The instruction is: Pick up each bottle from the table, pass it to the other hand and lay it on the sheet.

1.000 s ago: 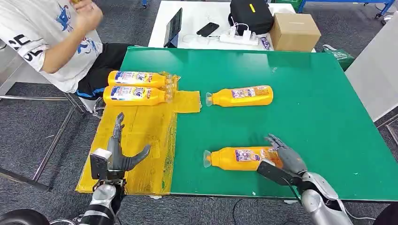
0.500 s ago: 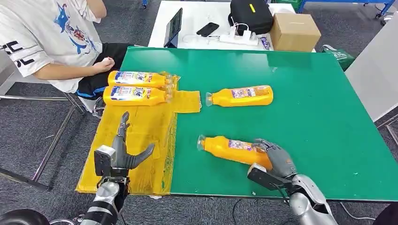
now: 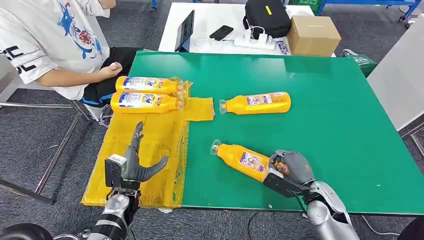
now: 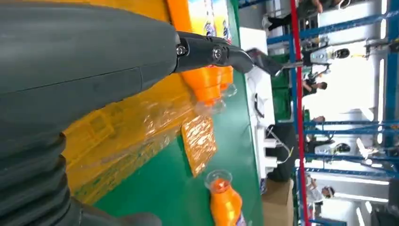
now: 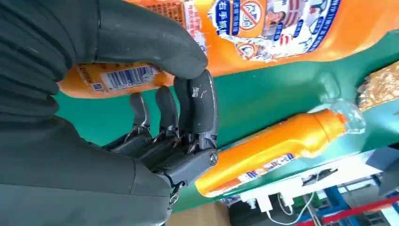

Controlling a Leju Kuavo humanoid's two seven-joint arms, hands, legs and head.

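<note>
- A robot test lab inside a big industrial hall, probably.
- Grey carpet floor (image 3: 30, 135), green work table (image 3: 320, 125).
- At 12 o'clock, a white desk (image 3: 210, 42) with power strip (image 3: 252, 40).
- Blue racking (image 4: 301, 94) and bystanders beyond.

Orange bottles (image 3: 244, 160) with blue-and-white labels are showing against the green counter (image 3: 330, 120) and the crinkled yellow sheet (image 3: 150, 145), while a dark grey robot hand (image 3: 292, 170) is glinting.

Right hand (image 3: 292, 167) has fingers (image 5: 195, 101) curled closed; left hand (image 3: 131, 167) fingers spread.
</note>
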